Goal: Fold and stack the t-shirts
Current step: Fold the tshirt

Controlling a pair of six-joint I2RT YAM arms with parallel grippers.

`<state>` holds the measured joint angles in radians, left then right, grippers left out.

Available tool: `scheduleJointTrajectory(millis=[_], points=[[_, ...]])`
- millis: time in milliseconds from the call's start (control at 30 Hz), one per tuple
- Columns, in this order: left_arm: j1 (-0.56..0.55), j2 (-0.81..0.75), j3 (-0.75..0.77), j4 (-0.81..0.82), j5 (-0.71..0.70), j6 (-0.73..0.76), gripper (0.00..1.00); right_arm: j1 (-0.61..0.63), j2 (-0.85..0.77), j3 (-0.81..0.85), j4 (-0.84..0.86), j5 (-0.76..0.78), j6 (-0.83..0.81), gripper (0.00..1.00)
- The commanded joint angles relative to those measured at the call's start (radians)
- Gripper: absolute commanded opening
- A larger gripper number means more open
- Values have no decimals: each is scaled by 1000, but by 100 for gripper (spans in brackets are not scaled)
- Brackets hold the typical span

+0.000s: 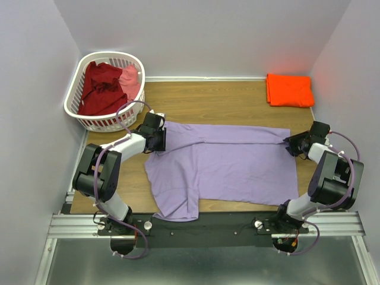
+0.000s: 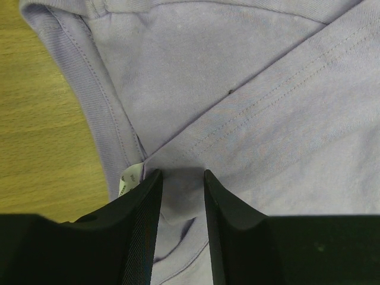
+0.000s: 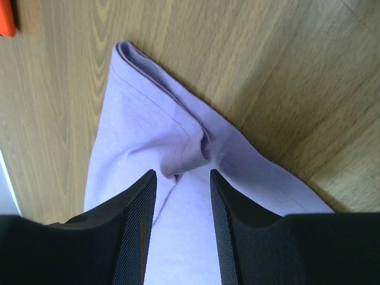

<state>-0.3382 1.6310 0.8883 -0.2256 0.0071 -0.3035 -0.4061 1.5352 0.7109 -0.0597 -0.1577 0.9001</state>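
At the near edge of the desk [image 1: 127,190], left of centre, one sleeve [image 1: 178,208] of the lavender shirt [image 1: 231,169] reaches the lip. The rest of the shirt lies flat across the middle of the desk. Its long axis runs left to right, with a narrow strip doubled over along the far long edge.

That far edge is what matters for the next move, and a claw sits at each end of it. The left claw [image 1: 161,140] is at the far-left corner of the shirt. The left wrist view shows a ribbed band and a small white label [image 2: 127,180] there, so this looks like the neck end. The right claw [image 1: 288,144] is at the far-right corner, on the stitched hem. Each arm is nearest its own end, and the body of the shirt lies toward the bases from both claws. The fold most likely calls for drawing the far edge evenly toward the near edge.

Both claws are part open with the fingers apart over the lavender cloth, so I judge neither to be clamped on the shirt.

Farther back, an orange shirt [image 1: 290,89] lies folded at the far-right corner. In the far-left corner a white basket [image 1: 98,123] holds a dark red shirt [image 1: 101,89] and a pink shirt [image 1: 131,80], both unfolded.
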Motion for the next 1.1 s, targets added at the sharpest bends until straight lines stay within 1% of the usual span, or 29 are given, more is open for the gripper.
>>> scheduleJointTrajectory(millis=[0, 200, 267, 333, 367, 467, 500, 567, 600, 633, 700, 867, 933, 1067], points=[[-4, 10, 17, -7, -35, 14, 42, -19, 8, -13, 37, -13, 25, 49], [-4, 15, 12, -15, -42, 18, 41, -49, 25, -25, 104, -17, 40, 47], [-4, 20, 15, -20, -45, 17, 41, -54, 37, -22, 116, -17, 43, 44], [-2, 21, 15, -24, -50, 18, 41, -60, 48, -24, 123, -20, 43, 40], [-2, 21, 17, -26, -50, 18, 41, -62, 55, -27, 129, -23, 46, 36], [-2, 20, 14, -26, -56, 15, 41, -69, 62, -34, 141, -28, 48, 30], [-4, 17, 11, -27, -64, 17, 40, -71, 62, -37, 141, -29, 48, 24], [-2, 17, 11, -31, -70, 15, 38, -80, 54, -39, 141, -32, 42, 18], [-2, 21, 9, -31, -73, 14, 37, -85, 40, -36, 141, -32, 34, 10], [-4, 21, 9, -34, -73, 12, 34, -89, 26, -34, 141, -29, 28, 7], [-2, 30, 9, -40, -70, 9, 34, -92, -3, -25, 138, -26, -4, 1], [-1, 36, 5, -49, -58, 6, 28, -94, -23, 2, 129, -13, -76, 1], [2, 32, 0, -52, -58, 6, 25, -96, -11, -5, 123, -13, -84, 1], [2, 18, -17, -54, -53, 1, 23, -97, 17, -34, 115, -6, -87, 1]])
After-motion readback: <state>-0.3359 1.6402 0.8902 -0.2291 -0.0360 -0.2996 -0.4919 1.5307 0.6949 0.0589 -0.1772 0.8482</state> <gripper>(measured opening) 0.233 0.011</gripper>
